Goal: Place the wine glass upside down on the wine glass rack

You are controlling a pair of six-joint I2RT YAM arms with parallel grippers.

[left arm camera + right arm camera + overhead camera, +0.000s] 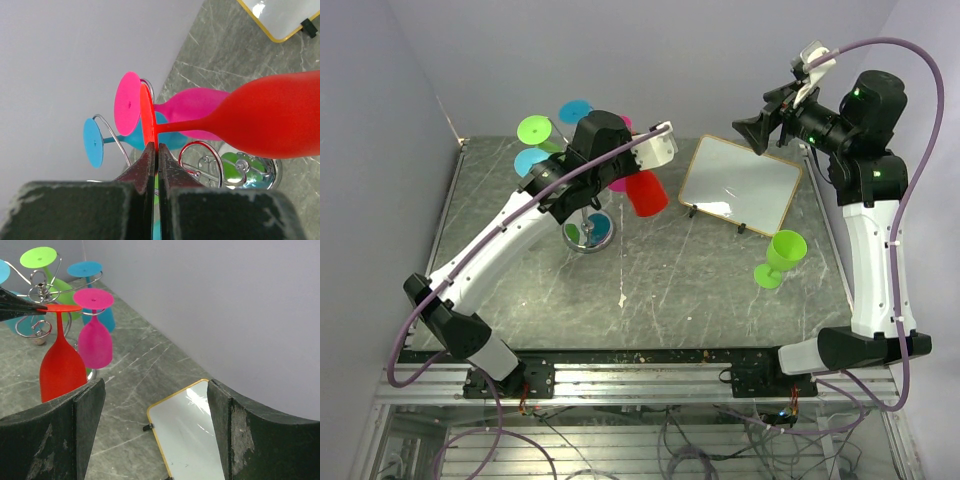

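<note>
I count six wine glasses, one rack (pixel 37 290) and one yellow-framed white board (pixel 740 185). Four glasses hang foot-up on the rack: one pink (pixel 95 345), one green (pixel 37 257) and two blue (pixel 84 269) (pixel 530 160). A second green one (pixel 780 255) stands upright on the table (pixel 670 280), well apart. My left gripper (pixel 155 150) pinches the foot rim of the red wine glass (pixel 270 120), an opaque, matte glass, bowl hanging down just beside the pink one. My right gripper (pixel 155 390) gapes wide above the board.
</note>
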